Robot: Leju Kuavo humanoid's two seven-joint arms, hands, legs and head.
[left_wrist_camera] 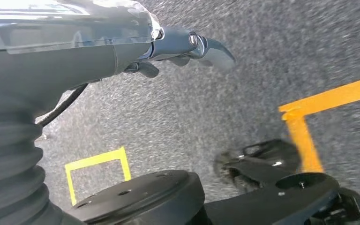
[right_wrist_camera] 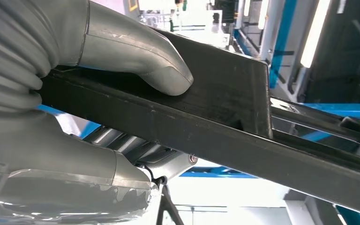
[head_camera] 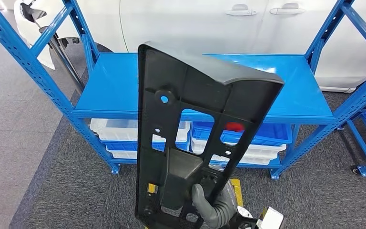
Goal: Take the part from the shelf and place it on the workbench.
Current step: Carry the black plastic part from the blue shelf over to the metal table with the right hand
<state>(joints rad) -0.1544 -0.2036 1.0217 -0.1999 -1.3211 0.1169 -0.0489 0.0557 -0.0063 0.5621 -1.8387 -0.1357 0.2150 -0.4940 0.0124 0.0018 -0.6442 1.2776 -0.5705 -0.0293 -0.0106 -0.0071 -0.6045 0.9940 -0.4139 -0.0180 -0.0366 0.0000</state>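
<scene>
Nearest, at the bottom edge of the head view, the right hand (head_camera: 214,207) grips the lower end of the part (head_camera: 195,138) and holds it upright in front of the shelf. Most of that hand is cut off by the frame or hidden behind the part. In the right wrist view the thick grey thumb (right_wrist_camera: 136,51) presses flat on the part's dark edge (right_wrist_camera: 206,126), with the fingers (right_wrist_camera: 136,152) wrapped underneath, mostly covered.

The part is a long, flat, black plastic panel, wider at the top, with a bent lip there, several cut-out windows and small round holes.

The left hand (left_wrist_camera: 187,47) hangs over the grey carpet (left_wrist_camera: 206,108) with yellow tape lines (left_wrist_camera: 96,161); its fingers are open and hold nothing.

Beyond the part stands the blue shelf (head_camera: 109,90). Its lower level holds white and blue bins (head_camera: 119,131), partly hidden by the part. Farthest back is a white car (head_camera: 195,24), cut off at the top.
</scene>
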